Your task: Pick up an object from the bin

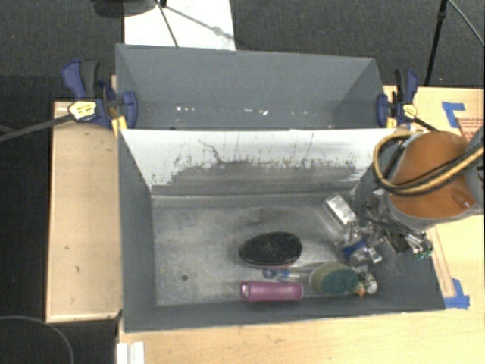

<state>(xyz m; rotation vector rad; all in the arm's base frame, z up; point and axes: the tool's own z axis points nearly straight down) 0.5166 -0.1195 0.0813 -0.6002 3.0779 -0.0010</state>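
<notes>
Right end of bin (227, 158) floor: gripper (362, 243) low between silvery packet (339, 209) and green disc (336, 279) (likeliest picks; sloped walls probably funnel stuff frontward). Opening: cannot tell. Purple tube (271, 290) beside disc.

Contents of the grey metal bin (138, 226): five things that can be counted, one of each kind.

One black oval thing (270, 249) with a dull, speckled top; one purple tube (271, 290) lying on its side; one round dark-green disc (337, 280); one silvery, shiny packet (339, 209); one clear, slim thing with a blue tip. No kind appears twice. A small blue piece (353, 253) close under the arm cannot be told apart from the robot's own parts, and a tiny pale bit (369, 285) just beside the disc is too small to name; neither is counted.
</notes>
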